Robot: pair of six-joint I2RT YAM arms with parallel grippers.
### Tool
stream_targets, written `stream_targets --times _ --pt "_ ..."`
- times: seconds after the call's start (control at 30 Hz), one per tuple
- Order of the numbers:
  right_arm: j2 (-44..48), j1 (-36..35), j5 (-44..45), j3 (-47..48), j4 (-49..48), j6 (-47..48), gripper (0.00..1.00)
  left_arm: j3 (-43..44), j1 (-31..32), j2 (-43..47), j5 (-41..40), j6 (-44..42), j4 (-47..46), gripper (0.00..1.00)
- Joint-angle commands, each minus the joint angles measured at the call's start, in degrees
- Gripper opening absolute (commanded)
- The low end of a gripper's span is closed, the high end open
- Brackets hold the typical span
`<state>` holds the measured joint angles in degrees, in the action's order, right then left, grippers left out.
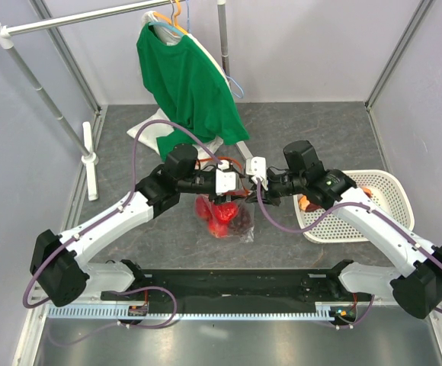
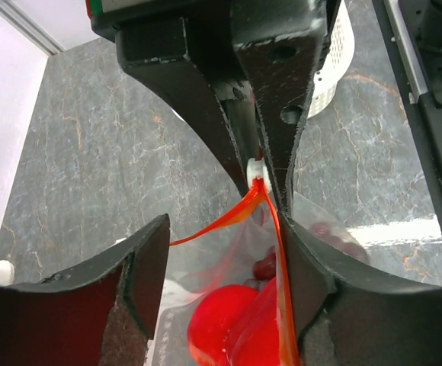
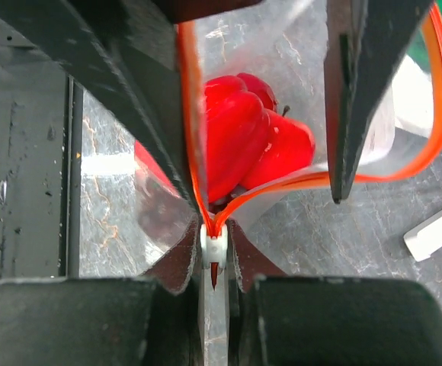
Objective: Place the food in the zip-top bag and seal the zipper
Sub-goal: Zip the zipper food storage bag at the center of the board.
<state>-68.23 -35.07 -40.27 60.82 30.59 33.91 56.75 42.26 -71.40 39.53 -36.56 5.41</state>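
At centre of the overhead view, the zip-top bag (image 1: 225, 221) hangs between the two meeting arms. The food is already inside: red bell pepper (image 3: 251, 130), red round fruit (image 2: 221, 328) and dark grapes (image 2: 265, 267).

Right gripper (image 3: 215, 232): pressed together, pinching the white slider (image 3: 214, 250) at the end of the zipper (image 2: 280, 290). The two orange tracks part just beyond it, so the mouth is unsealed.

Left gripper (image 2: 221, 229): spread, holding nothing. In its wrist view one track lies against the finger (image 2: 312, 282) at frame right, and the other bows away toward frame left, across the gap.

Hazards, as judged:
- The left jaws may catch a single track, or only the clear film, leaving the mouth slack. The slider would then drag the bag along rather than mate the tracks.
- The left fingertips sit just beside the slider and the right fingers, so a pinch here could foul them.
- The pepper rides high near the opening, and its bulk could hold the tracks apart.
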Motion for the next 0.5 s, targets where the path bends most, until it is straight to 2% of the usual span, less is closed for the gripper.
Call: stream_targets --times 0.0,0.13,0.23,0.33,0.37,0.47 --pt "1.8 -1.1 -2.4 2.2 -1.5 4.7 0.00 1.3 0.3 -1.1 0.5 -4.5 0.1 0.62" --pt "1.4 -1.9 -1.7 2.9 0.6 8.4 0.00 1.7 0.3 -1.5 0.8 -5.8 2.1 0.57" --pt "1.1 -2.1 -1.6 3.3 1.3 9.3 0.00 2.6 0.3 -1.8 1.7 -7.0 3.8 0.46" --pt "1.1 -2.1 -1.9 3.7 1.1 9.4 0.00 2.8 0.3 -1.9 2.3 -7.1 4.0 0.24" --pt "1.0 -2.2 -1.9 3.8 1.0 9.4 0.00 2.8 0.3 -1.9 2.3 -7.1 4.1 0.14" --pt "1.1 -2.2 -1.9 3.7 0.9 9.5 0.00 2.7 0.3 -1.8 2.5 -7.1 4.3 0.02"
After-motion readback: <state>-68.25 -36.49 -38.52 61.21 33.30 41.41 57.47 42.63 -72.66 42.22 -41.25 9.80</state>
